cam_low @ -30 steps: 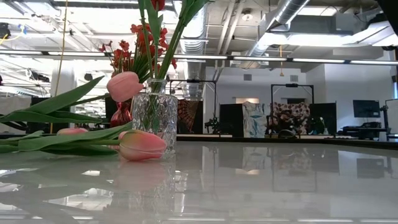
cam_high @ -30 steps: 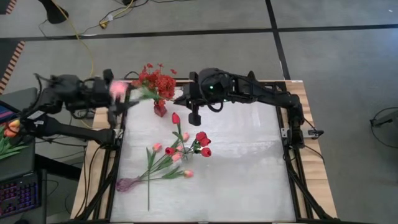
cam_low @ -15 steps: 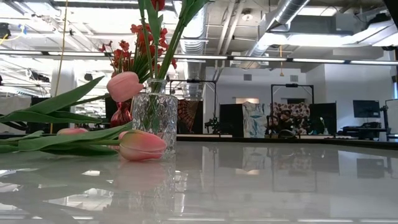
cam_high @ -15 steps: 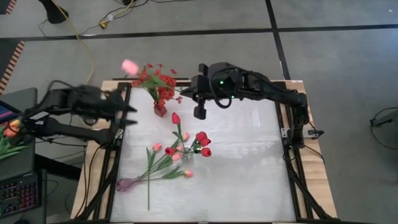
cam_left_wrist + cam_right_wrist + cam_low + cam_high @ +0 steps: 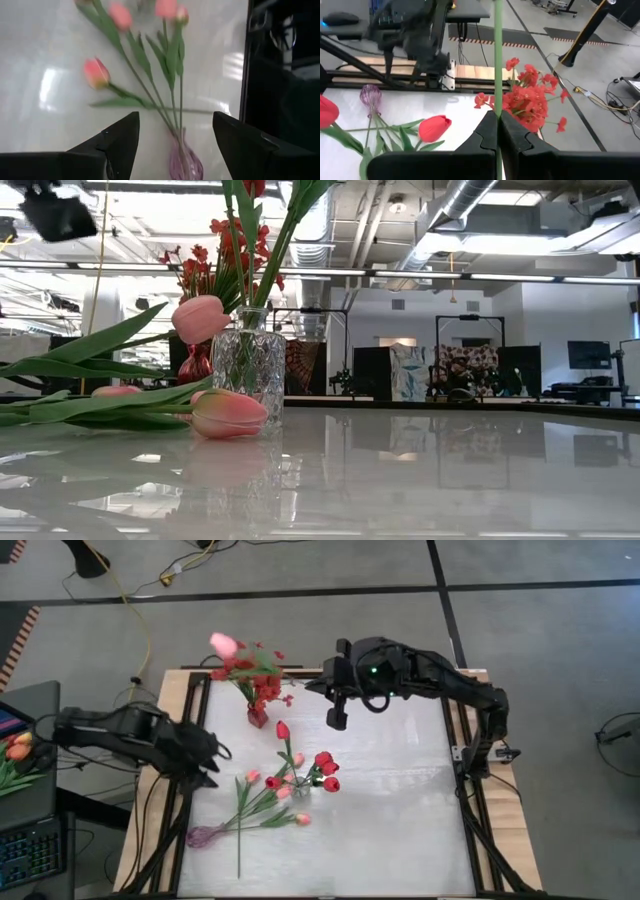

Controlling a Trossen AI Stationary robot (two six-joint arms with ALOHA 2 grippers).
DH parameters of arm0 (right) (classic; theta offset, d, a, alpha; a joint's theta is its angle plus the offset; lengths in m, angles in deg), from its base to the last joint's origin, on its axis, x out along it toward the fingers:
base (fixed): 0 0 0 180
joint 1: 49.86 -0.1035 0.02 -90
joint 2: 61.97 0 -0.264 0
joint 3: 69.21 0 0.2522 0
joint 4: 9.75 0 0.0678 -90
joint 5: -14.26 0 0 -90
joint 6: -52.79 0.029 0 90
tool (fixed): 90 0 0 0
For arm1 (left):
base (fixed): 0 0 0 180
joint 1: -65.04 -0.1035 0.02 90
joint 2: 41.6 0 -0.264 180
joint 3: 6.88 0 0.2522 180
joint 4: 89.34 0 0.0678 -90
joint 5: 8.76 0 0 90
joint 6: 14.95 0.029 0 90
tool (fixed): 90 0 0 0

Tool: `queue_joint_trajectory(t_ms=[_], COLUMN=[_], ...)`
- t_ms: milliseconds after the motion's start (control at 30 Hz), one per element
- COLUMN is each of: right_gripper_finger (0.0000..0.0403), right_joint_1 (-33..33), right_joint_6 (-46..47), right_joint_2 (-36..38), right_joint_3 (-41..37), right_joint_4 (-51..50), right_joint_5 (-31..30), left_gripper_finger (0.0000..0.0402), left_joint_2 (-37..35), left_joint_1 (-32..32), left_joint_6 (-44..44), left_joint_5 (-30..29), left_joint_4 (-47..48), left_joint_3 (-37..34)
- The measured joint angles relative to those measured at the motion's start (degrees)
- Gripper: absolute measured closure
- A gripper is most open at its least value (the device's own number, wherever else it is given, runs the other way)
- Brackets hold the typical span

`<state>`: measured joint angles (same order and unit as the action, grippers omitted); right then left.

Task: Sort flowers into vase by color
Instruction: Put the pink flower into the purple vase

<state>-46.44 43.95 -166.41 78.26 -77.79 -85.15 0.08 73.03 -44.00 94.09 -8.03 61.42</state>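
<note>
we pinch a green stem (image 5: 498, 60) in our right gripper (image 5: 498, 131) near the table's (image 5: 400, 800) far edge, ready for sorting; our left gripper (image 5: 175, 137) hangs open over the left edge.

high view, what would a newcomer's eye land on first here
First, the pink tulip bud held up above the bushy red spray in the small red vase at the table's far left. Next, the clear vase of red tulips mid-table, with pink tulips in a purple vase lying on its side nearby. The right gripper has its fingers shut on a green stem.
</note>
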Motion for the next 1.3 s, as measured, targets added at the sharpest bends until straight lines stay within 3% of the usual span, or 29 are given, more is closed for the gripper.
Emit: queue_joint_trajectory(t_ms=[200, 300, 400, 600, 767, 867, 1100, 1300], right_gripper_finger=[0.0377, 0.0377, 0.0377, 0.0376, 0.0376, 0.0376, 0.0375, 0.0375], right_joint_1=[0.19, 0.40, 0.95, 1.62, 1.60, 1.60, 1.60, 1.60], right_joint_6=[0.63, 1.60, 3.08, 7.35, 8.93, 9.27, 8.59, 7.99], right_joint_2=[1.07, 3.65, 9.54, 25.20, 32.93, 34.49, 33.75, 33.48], right_joint_3=[-0.94, -6.69, -17.89, -45.66, -60.64, -64.35, -64.85, -64.85], right_joint_4=[-1.68, -0.24, 6.85, 30.53, 43.74, 46.82, 46.84, 46.75], right_joint_5=[0.02, 0.04, 0.03, 0.07, 0.11, 0.13, 0.28, 0.79], left_gripper_finger=[0.0173, 0.0182, 0.0188, 0.0189, 0.0189, 0.0189, 0.0190, 0.0190], left_joint_2=[2.48, 3.78, 4.58, 6.33, 11.33, 15.47, 25.01, 28.48], left_joint_1=[9.80, 15.16, 20.49, 28.89, 32.63, 32.76, 32.76, 33.80], left_joint_6=[-7.55, -11.29, -15.54, -24.17, -29.47, -31.40, -32.95, -32.60], left_joint_5=[-0.17, -1.19, -2.89, -6.47, -8.96, -9.22, -8.46, -5.56], left_joint_4=[-8.71, -11.17, -13.78, -20.37, -20.64, -21.49, -24.35, -25.12], left_joint_3=[-7.21, -9.78, -12.33, -16.35, -17.20, -17.20, -17.20, -17.20])
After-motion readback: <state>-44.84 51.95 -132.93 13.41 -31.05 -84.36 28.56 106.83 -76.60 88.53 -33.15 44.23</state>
